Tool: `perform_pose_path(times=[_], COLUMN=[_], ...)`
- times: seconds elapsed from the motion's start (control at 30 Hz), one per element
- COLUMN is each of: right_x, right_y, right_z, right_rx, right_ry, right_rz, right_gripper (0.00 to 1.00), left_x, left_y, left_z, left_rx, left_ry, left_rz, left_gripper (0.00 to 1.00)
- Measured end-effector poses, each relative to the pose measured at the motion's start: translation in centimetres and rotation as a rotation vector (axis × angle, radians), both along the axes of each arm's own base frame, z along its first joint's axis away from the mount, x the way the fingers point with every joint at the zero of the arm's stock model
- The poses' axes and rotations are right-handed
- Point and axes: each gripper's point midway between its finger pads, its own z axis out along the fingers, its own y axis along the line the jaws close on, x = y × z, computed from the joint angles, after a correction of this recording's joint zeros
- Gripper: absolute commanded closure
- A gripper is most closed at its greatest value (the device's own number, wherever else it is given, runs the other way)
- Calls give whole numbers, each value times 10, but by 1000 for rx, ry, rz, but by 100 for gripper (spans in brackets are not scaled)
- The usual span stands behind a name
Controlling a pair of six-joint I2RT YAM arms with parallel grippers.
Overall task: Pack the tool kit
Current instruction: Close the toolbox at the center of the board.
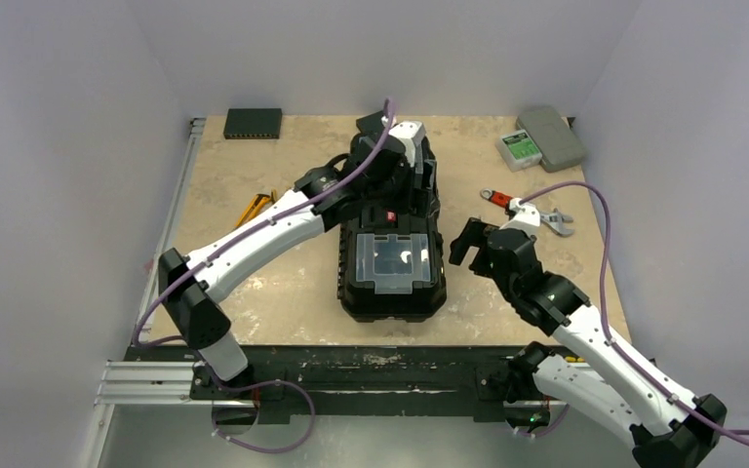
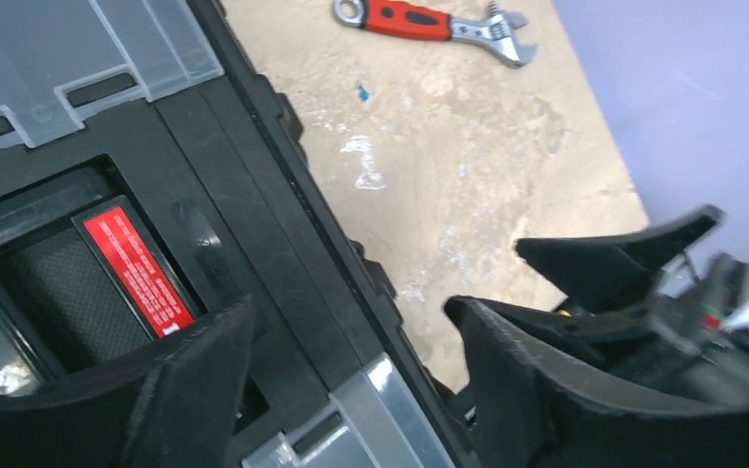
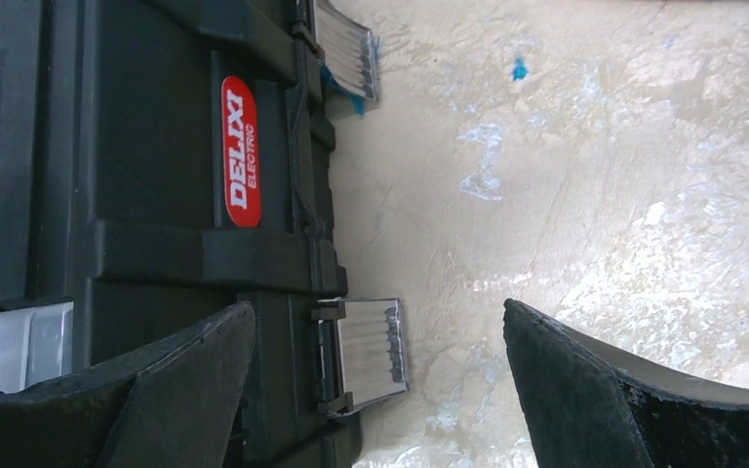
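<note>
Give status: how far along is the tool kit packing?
Done: unclear; toolbox lid shut, contents hidden. In hand: nothing; left gripper open near the handle, right gripper open beside the latches. Left: red-handled wrench and yellow tools lie on the table.

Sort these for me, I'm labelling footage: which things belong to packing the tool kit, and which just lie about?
Job: black toolbox, red-handled wrench, yellow-handled tools.
Lying about: grey case, small green-labelled box, thin black device.

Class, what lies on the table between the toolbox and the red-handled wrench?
Nothing: bare, stained tabletop separates toolbox and wrench, seen in the left wrist view.
</note>
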Motion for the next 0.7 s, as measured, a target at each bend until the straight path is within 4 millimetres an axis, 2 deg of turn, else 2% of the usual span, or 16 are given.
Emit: perform_pose_path(times=[0.07, 0.23, 0.33, 0.4, 0.53, 0.6, 0.7], right_x=[-1, -1, 3, 4, 6, 6, 5], right_y=[4, 15, 16, 10, -6, -9, -4], right_z=[-2, -13, -15, -17, -29, -38, -48], right_rx=[-6, -46, -80, -111, -196, -227, -254], right_ry=[11, 90, 123, 141, 194, 222, 254], right_rz=[28, 89, 85, 56, -24, -39, -23], right_gripper=[5, 5, 4, 4, 5, 6, 7], left_x=[-6, -24, -27, -26, -24, -26, -40], left_y=[2, 23, 54, 78, 143, 178, 221], left_z=[10, 48, 70, 72, 51, 30, -1], left_rx=[-32, -95, -102, -82, 1, 38, 87], left_ry=[-4, -61, -114, -132, -124, -104, -73], left_rz=[-22, -30, 36, 101, 272, 358, 451], left_gripper=[10, 7, 2, 0, 0, 0, 0])
